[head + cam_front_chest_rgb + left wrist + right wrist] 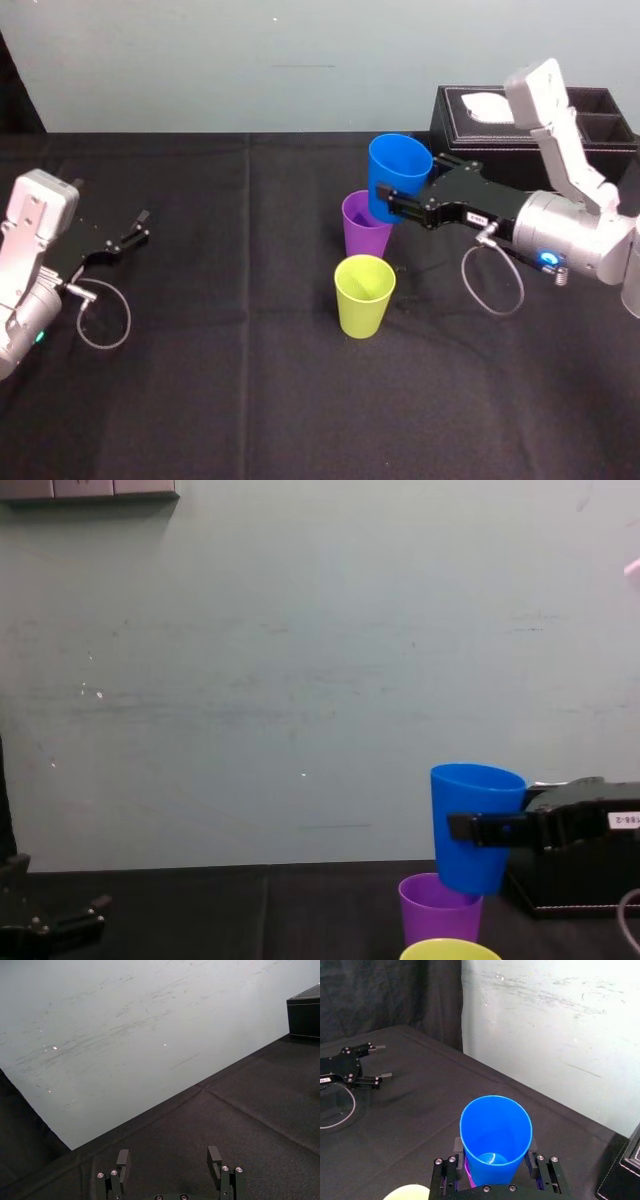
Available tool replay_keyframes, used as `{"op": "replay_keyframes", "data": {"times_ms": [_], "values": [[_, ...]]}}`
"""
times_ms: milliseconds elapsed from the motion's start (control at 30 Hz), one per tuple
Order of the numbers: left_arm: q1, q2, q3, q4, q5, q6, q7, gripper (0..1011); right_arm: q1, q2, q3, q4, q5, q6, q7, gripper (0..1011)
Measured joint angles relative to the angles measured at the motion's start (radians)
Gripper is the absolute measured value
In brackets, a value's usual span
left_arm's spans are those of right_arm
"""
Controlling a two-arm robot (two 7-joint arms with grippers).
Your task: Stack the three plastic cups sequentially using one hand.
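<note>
While the right gripper (392, 200) clamps the blue cup (400, 165) by its sides, a finger pressed to each flank around mid-height, the cup hangs off the black-clothed table (250, 400) with its mouth upward and its body leaning slightly. In the chest view the blue cup (475, 810) sits above and a little to the right of the purple cup (440, 910), its base level with the purple rim; whether the two touch cannot be told. The purple cup (362, 232) stands upright on the cloth, and the yellow-green cup (364, 293) stands upright just in front of it, nearer the robot, the pair close together. From the right wrist view the blue cup (495, 1135) shows its open mouth and round bottom, with a sliver of purple visible beneath it between the fingers. Behind the right arm a black tissue box (590, 110) rests at the table's far right corner. Far off on the left side of the table, the left gripper (140, 225) is well apart from the cups, its fingers spread and holding nothing.
</note>
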Motion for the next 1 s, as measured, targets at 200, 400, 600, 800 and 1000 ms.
{"op": "replay_keyframes", "data": {"times_ms": [200, 400, 600, 800, 1000], "values": [[0.0, 0.0, 0.0, 0.0, 0.0, 0.0, 0.0, 1011, 0.016, -0.012, -0.014, 0.018, -0.006, 0.001, 0.004, 713], [0.0, 0.0, 0.0, 0.0, 0.0, 0.0, 0.0, 1011, 0.03, -0.026, -0.026, 0.034, -0.015, 0.001, 0.004, 713], [0.0, 0.0, 0.0, 0.0, 0.0, 0.0, 0.0, 1011, 0.038, -0.034, -0.035, 0.047, -0.022, 0.004, 0.006, 713], [0.0, 0.0, 0.0, 0.0, 0.0, 0.0, 0.0, 1011, 0.043, -0.039, -0.04, 0.06, -0.028, 0.004, 0.009, 713], [0.0, 0.0, 0.0, 0.0, 0.0, 0.0, 0.0, 1012, 0.046, -0.045, -0.046, 0.075, -0.037, -0.002, 0.012, 713]]}}
